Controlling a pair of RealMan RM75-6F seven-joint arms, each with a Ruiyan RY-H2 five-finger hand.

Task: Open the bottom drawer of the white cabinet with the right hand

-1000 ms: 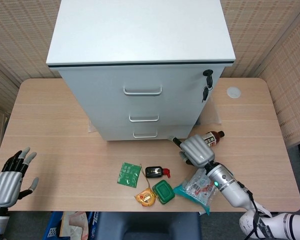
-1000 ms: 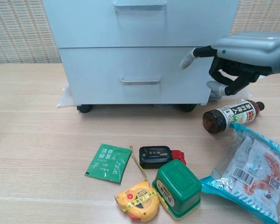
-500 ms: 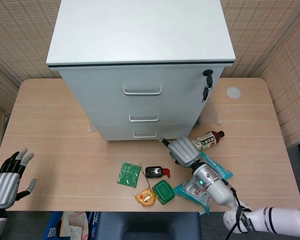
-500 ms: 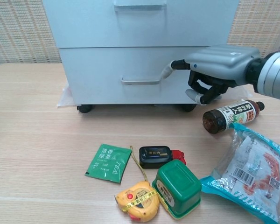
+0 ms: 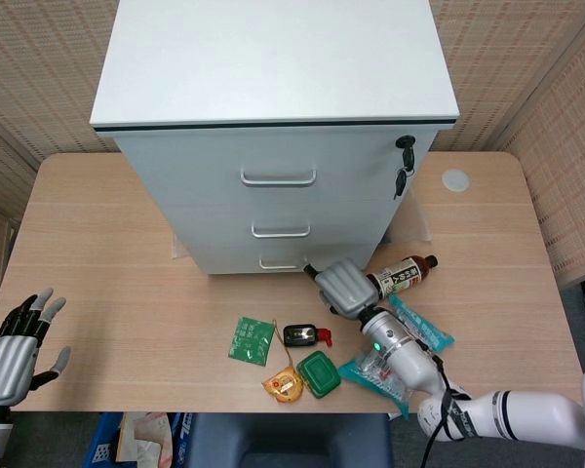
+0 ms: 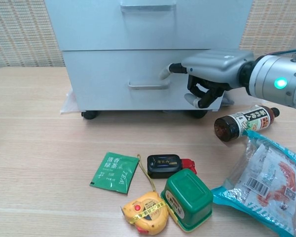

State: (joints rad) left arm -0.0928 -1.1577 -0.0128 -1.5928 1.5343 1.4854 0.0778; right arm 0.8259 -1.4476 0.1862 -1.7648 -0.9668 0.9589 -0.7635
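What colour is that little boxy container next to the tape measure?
Green container, with a paler label; clearest in the chest view.

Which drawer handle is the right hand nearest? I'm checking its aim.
The bottom drawer handle, lowest of three; the right hand has one finger extended toward its right end.

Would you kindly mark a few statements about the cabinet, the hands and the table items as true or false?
1. The bottom drawer is shut. True.
2. The right hand grips the drawer handle. False: one fingertip reaches just beside the handle's right end; nothing is gripped.
3. The sauce bottle stands upright. False: it lies on its side.
4. The left hand holds nothing. True.
5. The tea sachet lies on the green box. False: it lies on the table, apart.
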